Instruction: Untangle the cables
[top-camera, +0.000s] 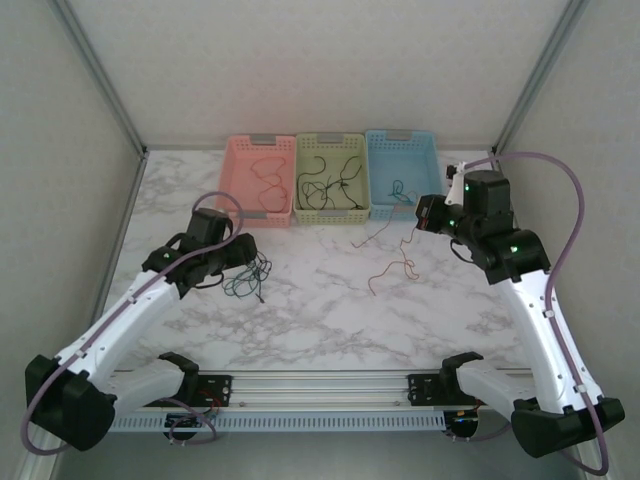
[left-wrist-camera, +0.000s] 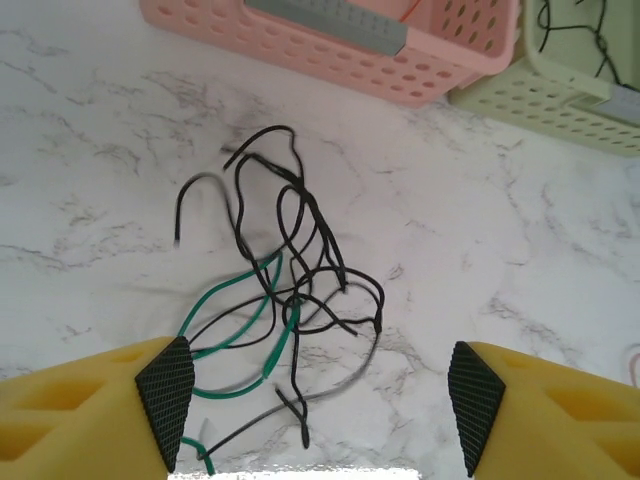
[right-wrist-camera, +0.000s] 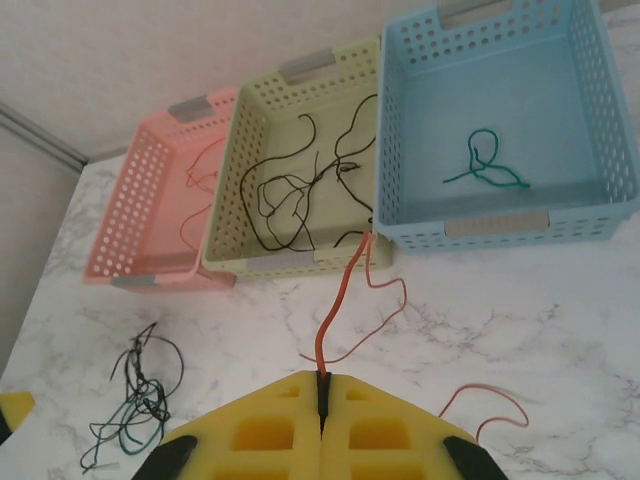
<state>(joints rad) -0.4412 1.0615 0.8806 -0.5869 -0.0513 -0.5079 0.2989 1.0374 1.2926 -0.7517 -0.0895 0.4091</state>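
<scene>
The left tool (left-wrist-camera: 320, 405) stands open, its two black pads (left-wrist-camera: 166, 395) wide apart with nothing between them. Just ahead of that gap a knot of black and green cables (left-wrist-camera: 298, 300) lies on the marbled worktop (left-wrist-camera: 500, 250). Its black loops reach away from the tool toward the pink basket (left-wrist-camera: 330, 45), and its green strands run back toward the left pad. Whether any strand touches a pad is hard to judge from the wrist view. Seen from above, the knot (top-camera: 248, 278) lies just beside the left tool (top-camera: 243, 252).

The right tool (right-wrist-camera: 322, 400) is closed on a red-orange cable (right-wrist-camera: 338, 300). The cable comes out of the seam between the fingers and runs straight ahead to the near walls of the baskets, then loops back over the worktop. A second red-orange cable (right-wrist-camera: 490, 395) lies on the worktop close to the tool's right.

Three baskets stand in a row ahead of the right tool. The pink one is off to its left and holds a red cable (top-camera: 266, 170). The pale green basket (right-wrist-camera: 260, 120) is ahead and slightly left, with loose black cables (right-wrist-camera: 285, 195) inside. The blue basket (right-wrist-camera: 600, 130) is ahead to the right, with one green-teal cable (right-wrist-camera: 487, 170) on its floor.
</scene>
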